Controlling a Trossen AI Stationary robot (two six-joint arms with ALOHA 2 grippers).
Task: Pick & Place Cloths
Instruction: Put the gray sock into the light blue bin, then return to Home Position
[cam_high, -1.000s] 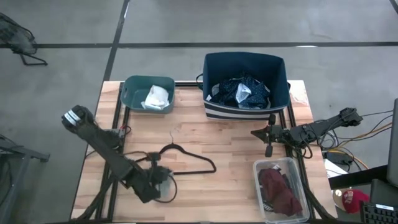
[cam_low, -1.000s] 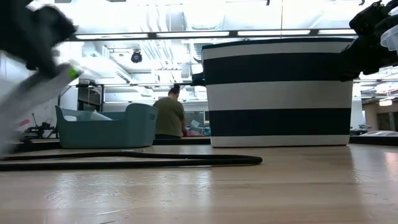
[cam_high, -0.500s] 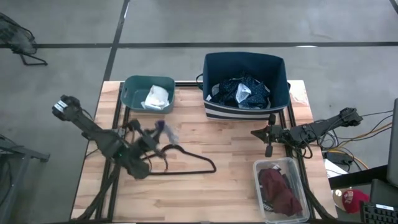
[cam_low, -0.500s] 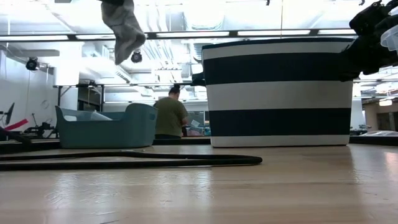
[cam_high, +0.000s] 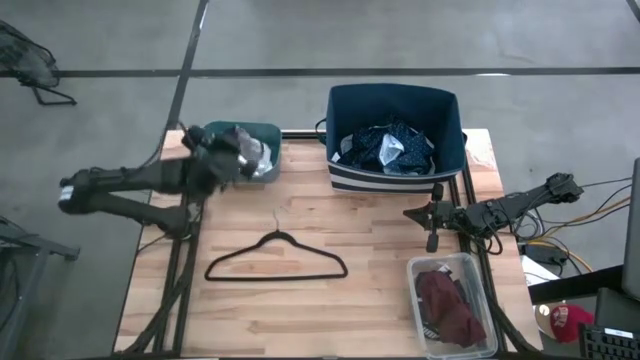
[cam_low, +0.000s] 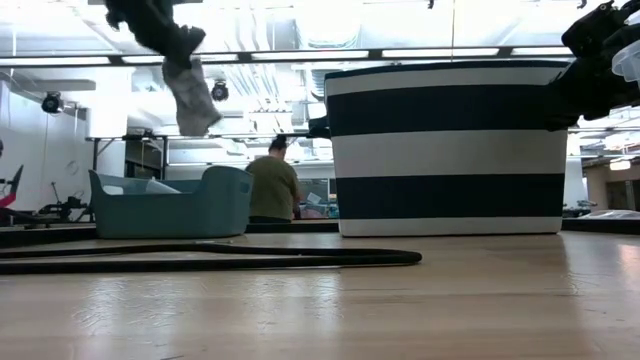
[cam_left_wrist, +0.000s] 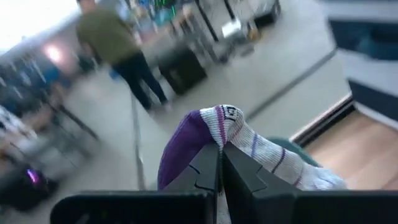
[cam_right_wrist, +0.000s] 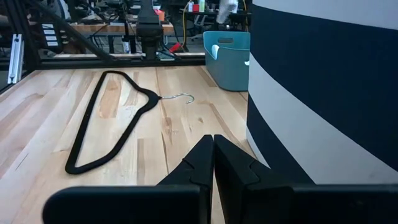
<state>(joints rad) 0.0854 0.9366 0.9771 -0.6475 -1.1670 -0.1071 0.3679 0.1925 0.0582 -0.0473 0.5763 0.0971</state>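
My left gripper (cam_high: 232, 150) hangs over the teal tub (cam_high: 213, 158), at the tub's near rim, with my left arm stretching in from beyond the table's left edge. Its fingers (cam_left_wrist: 208, 169) are pinched tight on a sock (cam_left_wrist: 230, 137), white with thin stripes and a purple toe. From table height the sock (cam_low: 192, 95) dangles limp below the gripper (cam_low: 165, 30), well above the teal tub (cam_low: 170, 203) and clear of its rim. Inside the tub lies a small white cloth (cam_high: 256, 158), partly hidden under my gripper.

To the right of the teal tub stands the striped navy basket (cam_high: 395, 100), and in it sits the navy patterned top (cam_high: 385, 148) with a pale piece on it. In front of the tub, toward the middle of the wooden table (cam_high: 300, 310), the black hanger (cam_high: 277, 258) lies flat, its hook pointing back toward the tub.

My right gripper (cam_high: 434, 222) waits far to the right of the tub, just in front of the basket's right corner, well above the table. Its fingers (cam_right_wrist: 199, 163) are pressed together with nothing between them. Nearer the table's front on that side is a clear bin (cam_high: 452, 305) holding the maroon piece (cam_high: 447, 305).

Beyond the table, seen past the teal tub from table height, a person (cam_low: 272, 185) in an olive shirt stands with their back turned.
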